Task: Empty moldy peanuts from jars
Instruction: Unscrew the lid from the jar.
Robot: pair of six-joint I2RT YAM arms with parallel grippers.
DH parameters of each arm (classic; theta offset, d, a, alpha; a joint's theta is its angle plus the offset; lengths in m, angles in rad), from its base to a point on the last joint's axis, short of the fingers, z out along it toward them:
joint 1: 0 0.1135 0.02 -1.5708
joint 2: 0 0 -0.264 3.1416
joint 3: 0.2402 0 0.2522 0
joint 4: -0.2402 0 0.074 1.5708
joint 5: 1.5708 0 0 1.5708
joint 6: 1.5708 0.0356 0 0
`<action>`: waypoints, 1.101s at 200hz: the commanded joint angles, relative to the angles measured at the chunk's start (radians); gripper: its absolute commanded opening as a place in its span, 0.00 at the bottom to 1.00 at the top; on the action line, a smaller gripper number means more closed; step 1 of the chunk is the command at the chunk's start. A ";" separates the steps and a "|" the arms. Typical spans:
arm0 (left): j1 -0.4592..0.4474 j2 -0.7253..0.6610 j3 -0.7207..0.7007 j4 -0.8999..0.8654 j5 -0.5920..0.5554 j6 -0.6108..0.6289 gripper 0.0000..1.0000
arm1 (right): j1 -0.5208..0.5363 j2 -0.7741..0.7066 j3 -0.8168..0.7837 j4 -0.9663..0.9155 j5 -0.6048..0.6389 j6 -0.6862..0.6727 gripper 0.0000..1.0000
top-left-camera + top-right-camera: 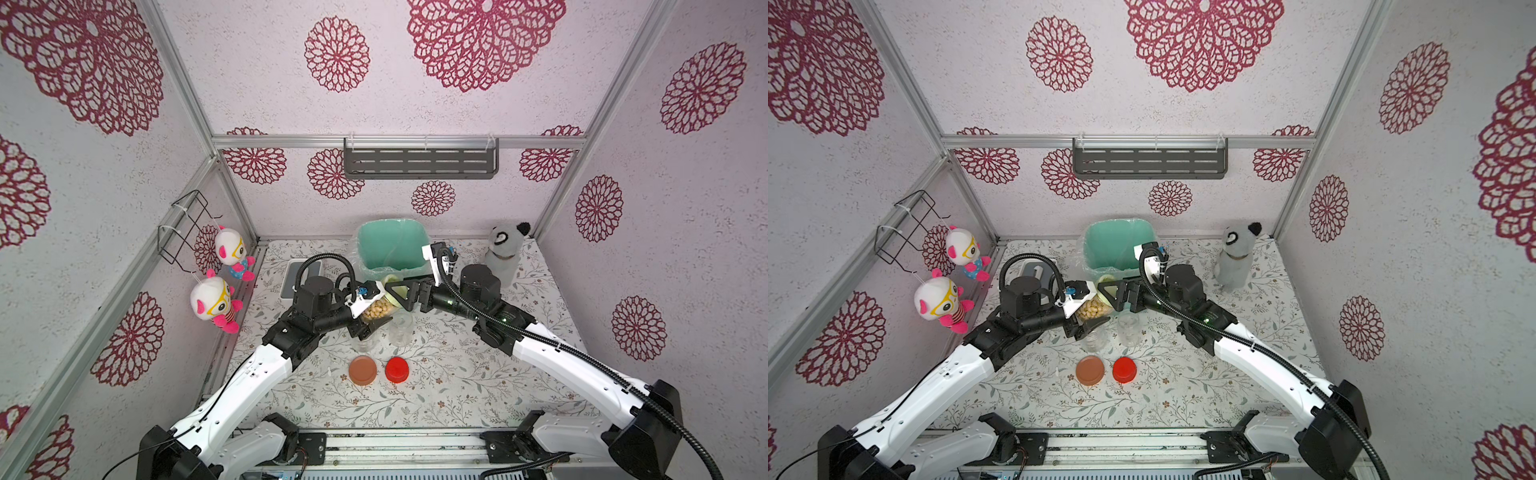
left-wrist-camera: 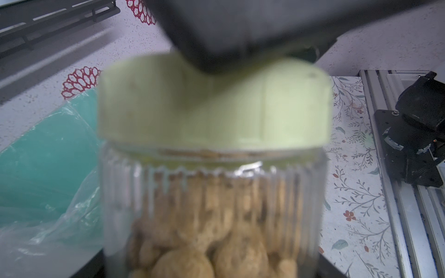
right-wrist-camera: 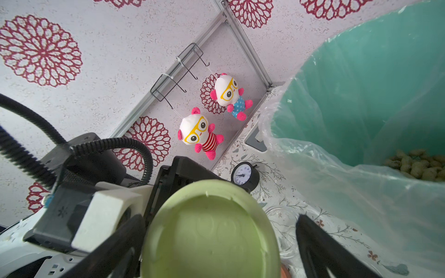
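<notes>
Left fingers (image 1: 370, 327) are clenched on a clear jar (image 1: 376, 311). It is held up off the table (image 1: 436, 395), tipped on its side, just in front of the green bin (image 1: 386, 245). The jar is packed with tan peanuts (image 2: 204, 228). The pale green lid (image 2: 216, 108) sits on its mouth, facing the right arm; can't tell if it is screwed tight. Right fingers (image 3: 317, 245) are spread wide, one on each side of the lid. One looks close against the lid rim, the other is clearly apart from it, so nothing is clamped. The bin has a clear plastic liner (image 3: 313, 168), with a heap of peanuts at the bottom (image 3: 419, 166). Two empty jars stand upright without lids on the table near each other: one in plain view (image 1: 401, 328), one partly under the left fingers (image 1: 365, 343). A brown lid (image 1: 363, 370) and a red lid (image 1: 397, 369) lie flat side by side on the table, closer to the robot base and apart from the jars.
</notes>
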 commanded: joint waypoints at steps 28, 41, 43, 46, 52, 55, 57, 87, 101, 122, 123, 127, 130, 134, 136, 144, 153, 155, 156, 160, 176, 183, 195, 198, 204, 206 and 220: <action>0.005 -0.027 0.007 0.107 0.008 0.001 0.00 | 0.011 0.008 0.064 -0.034 0.005 -0.025 0.95; 0.004 -0.027 0.008 0.107 0.007 0.002 0.00 | 0.011 0.008 0.070 -0.049 0.005 -0.039 0.91; 0.005 -0.027 0.007 0.107 0.007 0.001 0.00 | 0.011 0.009 0.071 -0.052 0.005 -0.041 0.91; 0.004 -0.027 0.007 0.107 0.006 0.002 0.00 | 0.011 0.009 0.074 -0.059 0.003 -0.046 0.90; 0.005 -0.027 0.007 0.107 0.006 0.002 0.00 | 0.011 0.010 0.080 -0.073 0.003 -0.053 0.88; 0.004 -0.027 0.006 0.107 0.004 0.004 0.00 | 0.011 0.012 0.083 -0.081 0.002 -0.058 0.88; 0.005 -0.027 0.006 0.107 0.004 0.004 0.00 | 0.011 0.012 0.085 -0.086 0.003 -0.061 0.87; 0.004 -0.026 0.008 0.108 0.002 0.000 0.00 | 0.009 0.006 0.093 -0.126 -0.008 -0.103 0.76; 0.004 -0.025 0.008 0.108 0.004 -0.002 0.00 | 0.008 0.004 0.094 -0.135 -0.016 -0.119 0.68; 0.006 -0.026 0.009 0.107 0.008 -0.004 0.00 | 0.007 0.005 0.102 -0.154 -0.035 -0.144 0.61; 0.006 -0.026 0.009 0.107 0.007 -0.004 0.00 | 0.006 0.005 0.102 -0.154 -0.035 -0.146 0.61; 0.007 -0.026 0.010 0.106 0.007 -0.003 0.00 | 0.006 0.003 0.102 -0.157 -0.038 -0.150 0.60; 0.007 -0.025 0.011 0.106 0.007 -0.002 0.00 | 0.005 0.003 0.102 -0.158 -0.039 -0.153 0.59; 0.006 -0.025 0.011 0.106 0.008 -0.004 0.00 | 0.003 0.004 0.102 -0.159 -0.042 -0.155 0.58; 0.007 -0.025 0.011 0.105 0.008 -0.003 0.00 | 0.003 0.002 0.102 -0.159 -0.044 -0.156 0.58; 0.007 -0.026 0.013 0.104 0.012 -0.004 0.00 | -0.001 0.002 0.100 -0.158 -0.054 -0.161 0.55; 0.007 -0.026 0.014 0.101 0.018 -0.005 0.00 | -0.006 0.000 0.097 -0.156 -0.067 -0.171 0.52; 0.008 -0.025 0.014 0.101 0.020 -0.006 0.00 | -0.007 -0.001 0.096 -0.157 -0.069 -0.174 0.52; 0.008 -0.025 0.014 0.101 0.020 -0.006 0.00 | -0.009 -0.002 0.096 -0.156 -0.070 -0.175 0.52; 0.009 -0.024 0.015 0.098 0.024 -0.006 0.00 | -0.010 -0.003 0.096 -0.156 -0.075 -0.180 0.51; 0.009 -0.023 0.022 0.084 0.044 -0.011 0.00 | -0.023 -0.010 0.085 -0.148 -0.098 -0.212 0.46; 0.010 -0.021 0.026 0.075 0.061 -0.015 0.00 | -0.030 -0.015 0.077 -0.138 -0.101 -0.222 0.43; 0.014 -0.014 0.034 0.049 0.096 -0.014 0.00 | -0.046 -0.026 0.057 -0.107 -0.123 -0.230 0.40; 0.015 -0.012 0.036 0.042 0.103 -0.013 0.00 | -0.051 -0.029 0.051 -0.097 -0.132 -0.233 0.39; 0.013 -0.010 0.041 0.028 0.113 -0.006 0.00 | -0.059 -0.033 0.040 -0.080 -0.146 -0.243 0.38; 0.014 -0.007 0.042 0.023 0.116 -0.006 0.00 | -0.062 -0.034 0.037 -0.074 -0.151 -0.247 0.38; 0.014 -0.001 0.048 0.006 0.122 0.004 0.00 | -0.078 -0.043 0.017 -0.049 -0.171 -0.290 0.36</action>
